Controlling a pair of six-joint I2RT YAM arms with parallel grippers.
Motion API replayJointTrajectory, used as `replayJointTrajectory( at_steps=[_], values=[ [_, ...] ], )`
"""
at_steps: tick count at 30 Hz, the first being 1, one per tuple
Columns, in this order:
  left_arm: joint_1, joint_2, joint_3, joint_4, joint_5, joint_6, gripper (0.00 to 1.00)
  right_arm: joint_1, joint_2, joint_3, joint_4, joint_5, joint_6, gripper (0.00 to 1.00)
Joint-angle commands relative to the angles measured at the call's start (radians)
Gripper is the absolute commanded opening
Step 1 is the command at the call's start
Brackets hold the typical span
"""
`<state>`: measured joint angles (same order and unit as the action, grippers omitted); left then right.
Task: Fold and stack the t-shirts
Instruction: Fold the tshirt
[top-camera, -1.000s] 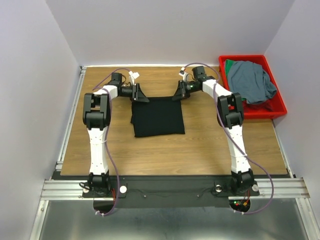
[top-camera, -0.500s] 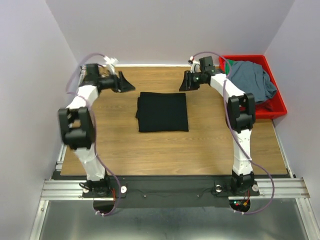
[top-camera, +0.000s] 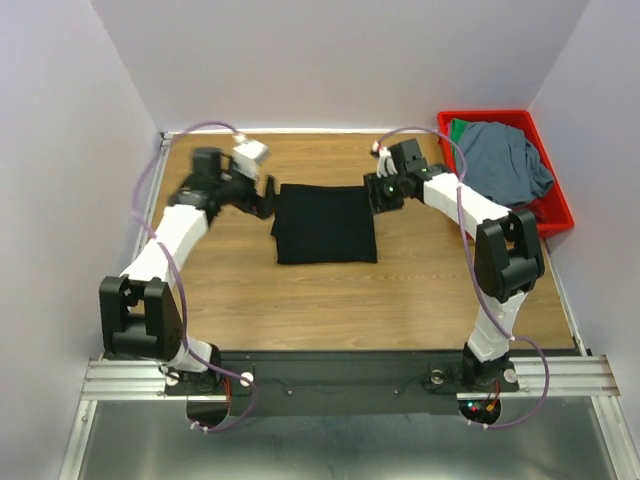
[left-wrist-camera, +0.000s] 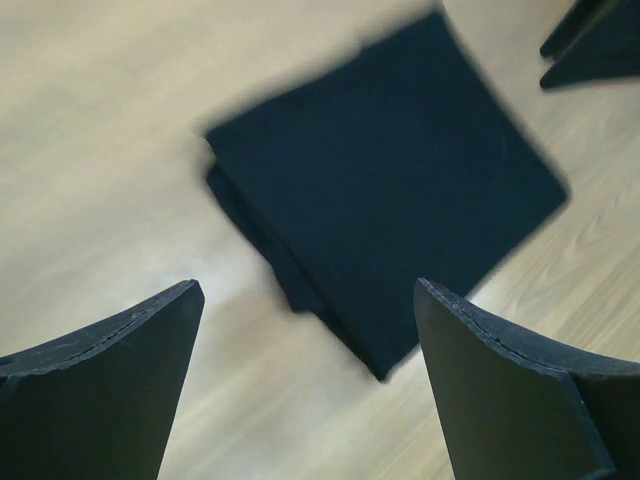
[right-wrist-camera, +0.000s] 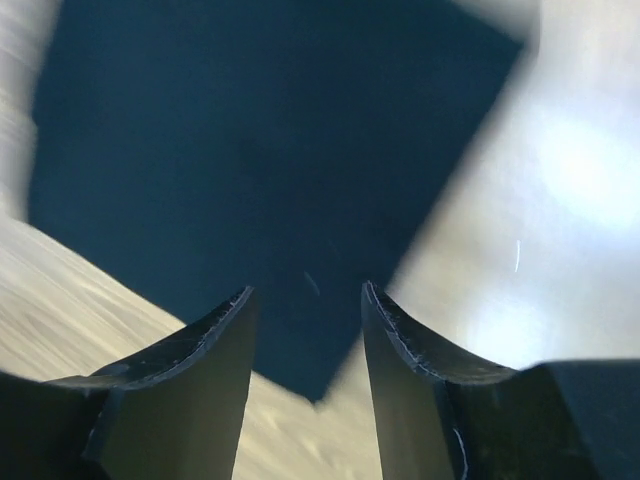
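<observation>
1. Large black cloth t-shirt (top-camera: 325, 223): folded to a near-square pad and lying flat on the table. Layered edges show along one side in the left wrist view (left-wrist-camera: 390, 190). It fills most of the right wrist view (right-wrist-camera: 250, 130), which is blurred.

2. Wood-grain table (top-camera: 300, 290): carries the black t-shirt near its middle, a little toward the far edge.

3. Left gripper (top-camera: 262, 196): just beside the black t-shirt's far left corner, clear of the cloth. Its jaws stand wide apart with nothing between them. In its own camera (left-wrist-camera: 305, 300) the shirt lies beyond the fingertips.

4. Right gripper (top-camera: 382, 192): at the black t-shirt's far right corner. Its jaws are parted by a narrower gap and hold nothing. In its own camera (right-wrist-camera: 308, 292) they hang over the shirt's edge, but contact with the cloth cannot be told.

5. Red rectangular plastic bin (top-camera: 558, 212): well apart from the black t-shirt, to its right and farther back, at the table's corner.

6. Slate grey-blue cloth t-shirt (top-camera: 505, 160): crumpled and heaped in the red bin, so it too lies right of the black t-shirt.

7. Green cloth t-shirt (top-camera: 458, 128): only a small patch shows, under the grey-blue one at the bin's far corner nearest the black t-shirt.
</observation>
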<state>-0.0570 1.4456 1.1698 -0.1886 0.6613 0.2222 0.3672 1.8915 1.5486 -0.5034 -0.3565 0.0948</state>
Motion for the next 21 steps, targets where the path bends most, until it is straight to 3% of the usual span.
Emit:
replayJointTrajectory(
  at_steps=[1,5,8,12,17,21],
  values=[
    [-0.234,-0.057,-0.059,-0.028,-0.279,0.182,0.99,-0.025,-0.049,-0.114,-0.015,0.036,0.043,0.53],
    [-0.495,-0.05,-0.111,0.017,-0.431,0.305,0.98,-0.085,-0.109,-0.18,-0.007,-0.034,0.083,0.55],
    [-0.507,0.016,-0.057,0.017,-0.442,0.273,0.9,-0.114,-0.13,-0.185,-0.009,-0.078,0.062,0.52],
    [-0.506,0.074,0.007,0.037,-0.454,0.134,0.84,-0.113,-0.149,-0.177,-0.006,-0.096,0.065,0.52],
    [-0.533,0.191,0.176,-0.059,-0.558,-0.218,0.85,-0.113,-0.14,-0.176,-0.009,0.039,0.06,0.51],
    [-0.575,0.24,0.203,-0.098,-0.643,-0.426,0.9,-0.117,-0.155,-0.173,-0.007,0.128,0.063,0.51]
  ],
)
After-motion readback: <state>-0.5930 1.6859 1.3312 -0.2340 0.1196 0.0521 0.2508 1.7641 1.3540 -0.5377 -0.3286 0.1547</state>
